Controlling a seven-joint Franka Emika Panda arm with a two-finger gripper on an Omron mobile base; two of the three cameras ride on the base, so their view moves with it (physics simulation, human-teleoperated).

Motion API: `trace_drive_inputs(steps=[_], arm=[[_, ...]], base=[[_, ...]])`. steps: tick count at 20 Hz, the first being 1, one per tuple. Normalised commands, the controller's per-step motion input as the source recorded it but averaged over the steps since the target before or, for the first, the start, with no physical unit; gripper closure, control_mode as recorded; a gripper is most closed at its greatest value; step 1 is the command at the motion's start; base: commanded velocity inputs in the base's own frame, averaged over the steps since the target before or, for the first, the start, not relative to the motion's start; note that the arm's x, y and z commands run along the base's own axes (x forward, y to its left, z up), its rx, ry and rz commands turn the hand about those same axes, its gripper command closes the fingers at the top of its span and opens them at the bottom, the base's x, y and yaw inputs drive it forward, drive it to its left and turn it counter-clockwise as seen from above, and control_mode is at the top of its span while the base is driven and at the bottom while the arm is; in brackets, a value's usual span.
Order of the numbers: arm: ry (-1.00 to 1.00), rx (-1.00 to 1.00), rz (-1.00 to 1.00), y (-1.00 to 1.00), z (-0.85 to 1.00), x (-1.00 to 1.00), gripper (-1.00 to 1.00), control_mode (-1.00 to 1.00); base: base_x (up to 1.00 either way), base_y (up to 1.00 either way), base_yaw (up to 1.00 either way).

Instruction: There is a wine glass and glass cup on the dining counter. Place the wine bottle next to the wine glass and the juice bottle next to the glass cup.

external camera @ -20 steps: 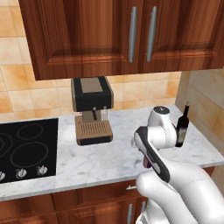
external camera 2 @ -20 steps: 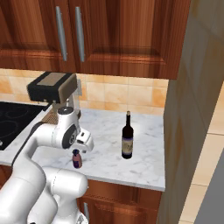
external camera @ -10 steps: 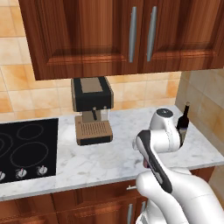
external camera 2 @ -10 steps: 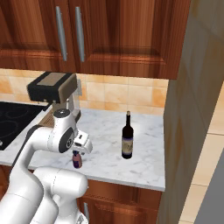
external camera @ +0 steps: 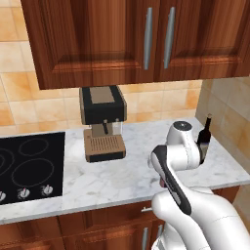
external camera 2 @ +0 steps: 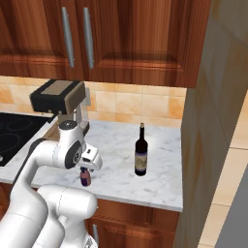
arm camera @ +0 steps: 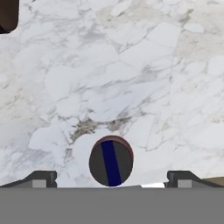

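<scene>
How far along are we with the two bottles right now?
Nothing placed yet. The wine bottle and the juice bottle both stand on the marble worktop by the hob, not on a dining counter. In hand: the open claw hangs right above the juice bottle's cap, jaws either side, no grip. Left: grasp it, carry it to the glass cup, then fetch the wine bottle.

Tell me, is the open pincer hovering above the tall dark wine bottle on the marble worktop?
Not quite: the open pincer hovers above the small juice bottle, as the hand view shows. The wine bottle stands apart on the marble worktop.
</scene>
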Motion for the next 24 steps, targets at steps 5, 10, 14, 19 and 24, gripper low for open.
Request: trace_drive_inputs(steps=[5,10,14,19,24], arm=[[0.0,0.0,0.0,0.0,-0.32,0.0,-1.0,-1.0],[-0.01,0.0,0.0,0.0,-0.33,0.0,-1.0,-1.0],[0.0,0.0,0.01,0.0,-0.33,0.0,-1.0,-1.0],[0.0,0.0,0.03,0.0,-0.35,0.0,-1.0,-1.0],[0.0,0.0,0.03,0.0,-0.34,0.01,-1.0,-1.0]], base=[[0.0,0.0,0.0],[0.0,0.0,0.0],[0.0,0.0,0.0],[0.0,0.0,0.0],[0.0,0.0,0.0]])
